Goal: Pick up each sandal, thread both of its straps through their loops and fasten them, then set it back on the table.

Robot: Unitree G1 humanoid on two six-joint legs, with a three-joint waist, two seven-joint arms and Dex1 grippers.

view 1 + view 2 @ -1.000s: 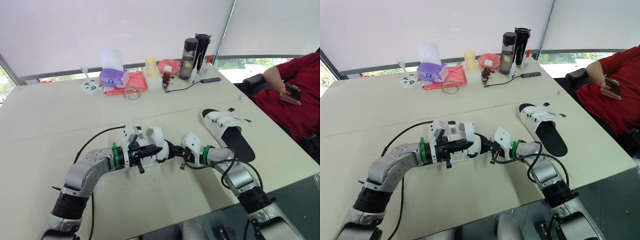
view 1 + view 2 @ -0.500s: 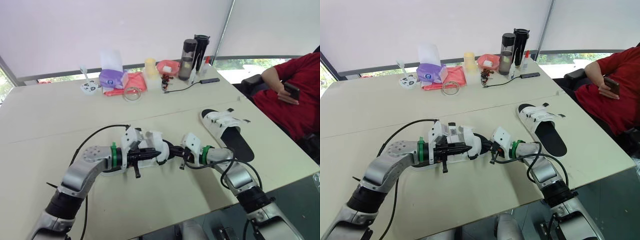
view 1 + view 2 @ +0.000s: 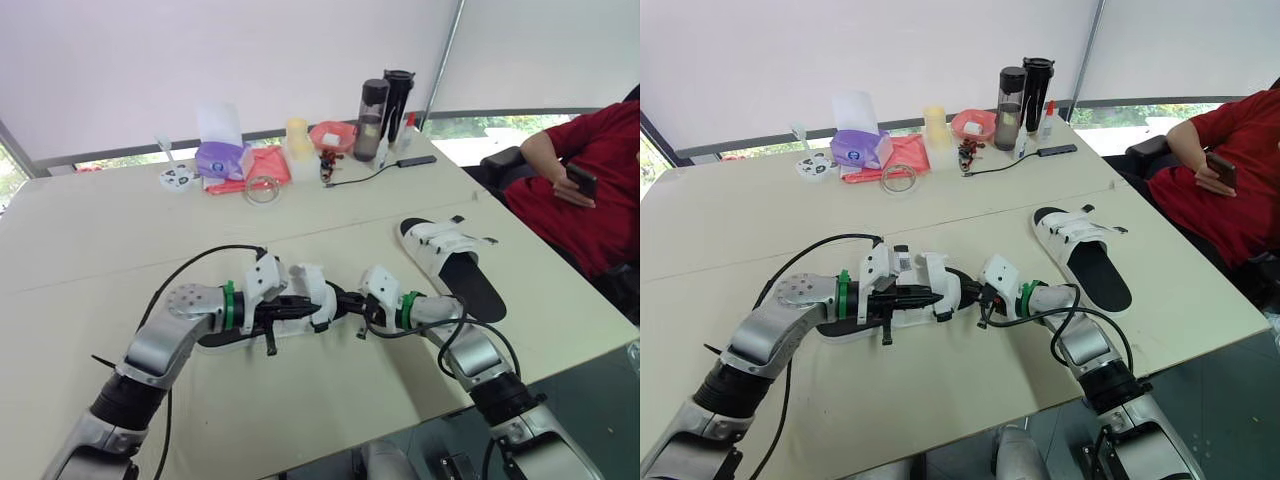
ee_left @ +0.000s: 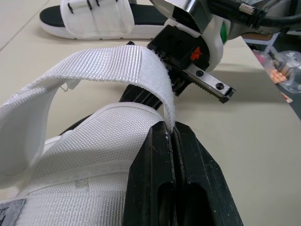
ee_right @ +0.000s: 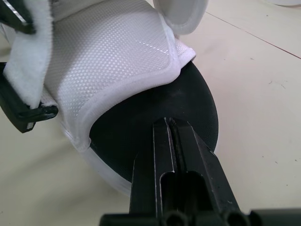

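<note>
**Near sandal held by one strap, second sandal lying to the right**

The near sandal (image 5: 108, 61) sits low at the middle of the table (image 3: 90, 230), between the two arms, which meet over it from left and right. Its sole rests on the tabletop.

The left gripper (image 4: 170, 129) has its two black fingers pinched hard on the free end of a white strap (image 4: 113, 61). The strap arches up from the sandal's mesh upper and comes down edge-on into the seam between the fingers.

The right gripper (image 5: 170, 125) is at the sandal's other end. Its fingers are pressed together, with their tips over the black footbed (image 5: 188, 103), just short of the white upper. Nothing can be seen between them.

The second sandal (image 3: 452, 262) lies flat on the table, farther off and to the right, well apart from both grippers, with its two white straps across the upper.

Along the far edge stand two dark bottles (image 3: 385, 100), a purple tissue pack (image 3: 222, 157) and other small items. A person in a red top (image 3: 585, 185) sits at the right — a phone in one hand.
</note>
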